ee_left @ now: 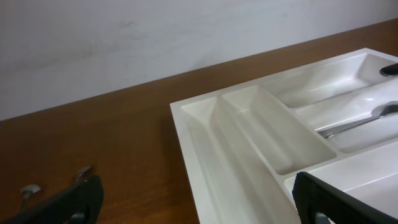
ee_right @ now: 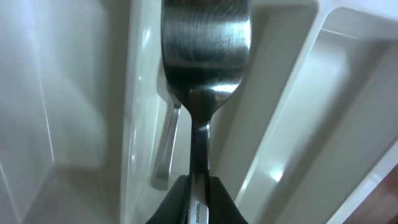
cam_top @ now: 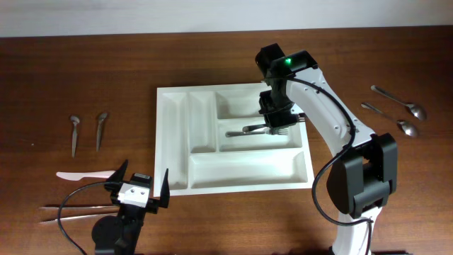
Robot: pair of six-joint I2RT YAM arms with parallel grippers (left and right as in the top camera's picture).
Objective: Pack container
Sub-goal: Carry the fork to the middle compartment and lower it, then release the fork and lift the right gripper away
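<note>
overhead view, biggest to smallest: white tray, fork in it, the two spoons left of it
white tray
fork, partly covered
far-left spoon and spoon beside it: look alike, tied

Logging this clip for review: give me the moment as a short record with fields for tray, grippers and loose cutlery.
tray: white, five compartments, mid-table
right gripper: shut on a fork by its handle, above the tray's middle wide compartment
left gripper: open, empty, by the tray's front-left corner
loose cutlery: spoons left and right of the tray
</note>
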